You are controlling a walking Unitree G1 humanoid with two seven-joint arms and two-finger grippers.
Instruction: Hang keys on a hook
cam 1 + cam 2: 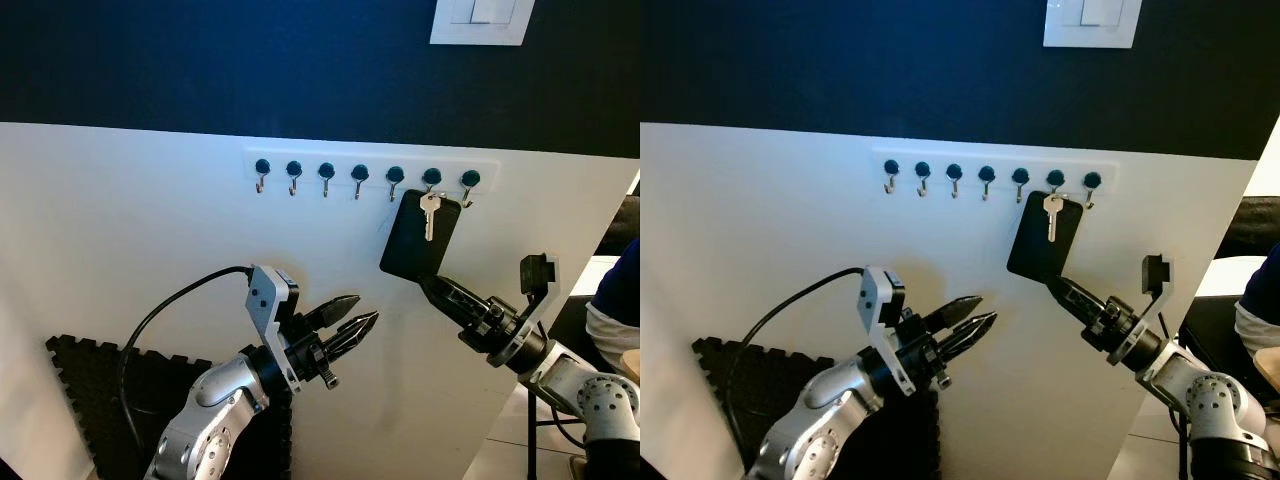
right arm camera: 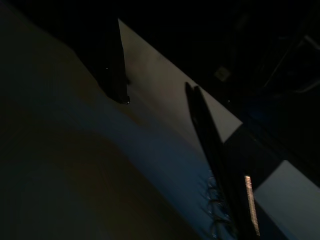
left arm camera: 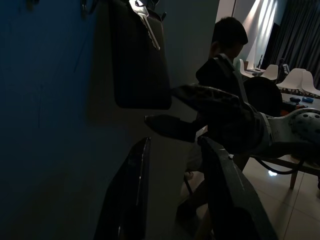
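A white hook rail (image 1: 370,160) with several dark-capped hooks is fixed to the white wall. A silver key (image 1: 429,215) with a flat black tag (image 1: 415,250) hangs from the second hook from the right (image 1: 431,180). My right gripper (image 1: 425,282) points up at the tag's lower edge, just below it, slightly open and holding nothing. My left gripper (image 1: 366,309) is open and empty, lower and to the left of the tag, pointing toward it. In the left wrist view the key (image 3: 147,25) and tag (image 3: 140,65) hang above the right gripper's fingers (image 3: 170,127).
A white switch plate (image 1: 480,20) sits on the dark upper wall. A black foam mat (image 1: 90,380) lies at the wall's foot on the left. A person (image 3: 227,40) sits to the right, sleeve (image 1: 612,305) at the frame edge. White chairs (image 3: 300,80) stand beyond.
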